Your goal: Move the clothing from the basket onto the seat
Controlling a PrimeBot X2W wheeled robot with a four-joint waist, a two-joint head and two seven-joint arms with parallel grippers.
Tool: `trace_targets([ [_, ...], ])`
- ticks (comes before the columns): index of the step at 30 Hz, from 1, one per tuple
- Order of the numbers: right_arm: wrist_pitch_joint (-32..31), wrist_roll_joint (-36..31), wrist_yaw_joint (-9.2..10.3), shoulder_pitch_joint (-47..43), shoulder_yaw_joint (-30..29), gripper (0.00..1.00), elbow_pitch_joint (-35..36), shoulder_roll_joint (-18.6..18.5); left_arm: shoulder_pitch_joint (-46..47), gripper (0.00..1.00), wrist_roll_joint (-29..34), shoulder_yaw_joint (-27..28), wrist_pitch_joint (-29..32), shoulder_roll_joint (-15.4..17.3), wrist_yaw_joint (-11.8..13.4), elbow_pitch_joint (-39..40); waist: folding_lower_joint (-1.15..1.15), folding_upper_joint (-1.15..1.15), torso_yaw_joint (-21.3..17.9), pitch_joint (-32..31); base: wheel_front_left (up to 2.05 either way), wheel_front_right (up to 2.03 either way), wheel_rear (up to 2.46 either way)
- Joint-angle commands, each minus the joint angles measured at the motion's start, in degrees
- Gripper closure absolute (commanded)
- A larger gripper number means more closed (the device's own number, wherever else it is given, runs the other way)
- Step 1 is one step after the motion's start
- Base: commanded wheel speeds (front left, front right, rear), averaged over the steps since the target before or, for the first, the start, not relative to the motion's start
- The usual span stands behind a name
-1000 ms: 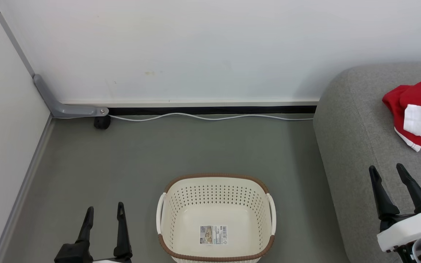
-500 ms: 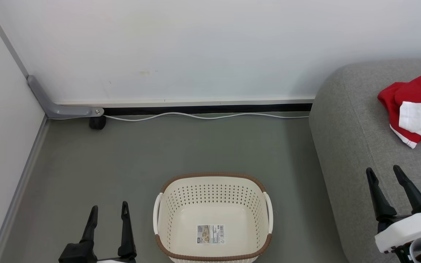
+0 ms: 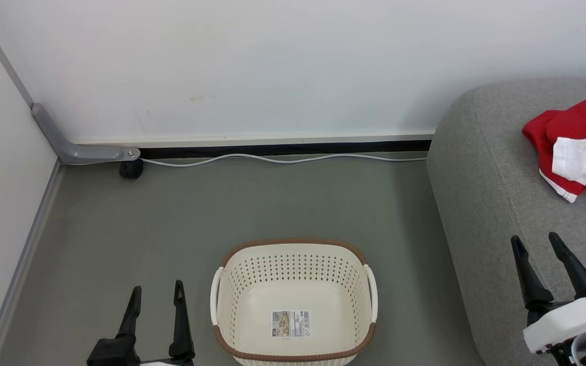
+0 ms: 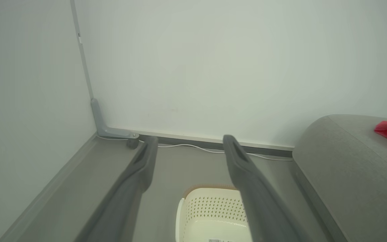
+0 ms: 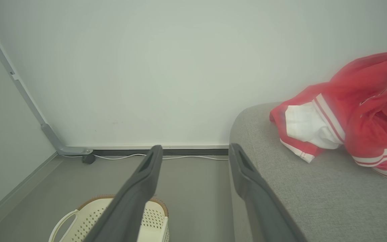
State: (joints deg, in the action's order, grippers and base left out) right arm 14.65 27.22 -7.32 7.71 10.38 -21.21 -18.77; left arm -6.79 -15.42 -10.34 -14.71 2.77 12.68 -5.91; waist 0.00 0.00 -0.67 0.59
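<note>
- On the seat [image 3: 486, 178], at the right of the head view, the clothing [image 3: 573, 127] lies as a red heap w/ white trim, well apart from the basket.
- The basket [image 3: 293, 242] stands on the grey floor [image 3: 171, 218]; inside it there is a barcode sticker [image 3: 291, 324] on the bottom and no garment.
- Left gripper [image 3: 157, 285]: low at the left, near the basket's left handle, fingers spread apart, nothing between them.
- Right gripper [image 3: 534, 237]: low at the right, seen against the seat's grey fabric, fingers also spread, holding nothing. The clothing is farther up the seat, not touching it.
- Vs. 1 s ago: the whole head pic has slid a little to the left, so the camera turned. Basket, seat and clothing keep their places relative to each other.
- The left gripper now stands somewhat closer to the basket and a bit higher in the view; the right one is approx. where it was against the seat.
- Both grippers are spread the same as before.
</note>
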Motion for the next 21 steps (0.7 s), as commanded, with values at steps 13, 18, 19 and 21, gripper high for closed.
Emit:
trace_targets([
  [13,-0.84,2.59,0.0,-1.88,0.03,1.0,-1.66,2.58,0.0,1.0,-3.22,0.28,0.63,-0.06,-0.7,-2.71,0.08,0.0,-0.08,-0.03,0.0,0.0,0.0],
  [18,-1.68,5.19,0.0,-1.92,-0.66,1.0,-1.3,3.13,0.51,1.0,-6.53,0.71,1.29,0.17,-1.5,-2.96,0.04,0.0,-0.05,-0.08,0.0,0.0,0.0],
  [19,-1.85,5.71,0.0,-1.89,-0.8,1.0,-1.24,3.24,0.65,1.0,-7.19,0.79,1.42,0.21,-1.66,-3.04,0.02,0.0,-0.04,-0.04,0.0,0.0,0.0],
  [21,-2.18,6.75,-0.01,-1.85,-1.08,1.0,-1.12,3.46,0.91,1.0,-8.5,0.96,1.68,0.28,-2.01,-3.2,0.01,0.0,-0.03,-0.02,0.0,0.0,0.0],
])
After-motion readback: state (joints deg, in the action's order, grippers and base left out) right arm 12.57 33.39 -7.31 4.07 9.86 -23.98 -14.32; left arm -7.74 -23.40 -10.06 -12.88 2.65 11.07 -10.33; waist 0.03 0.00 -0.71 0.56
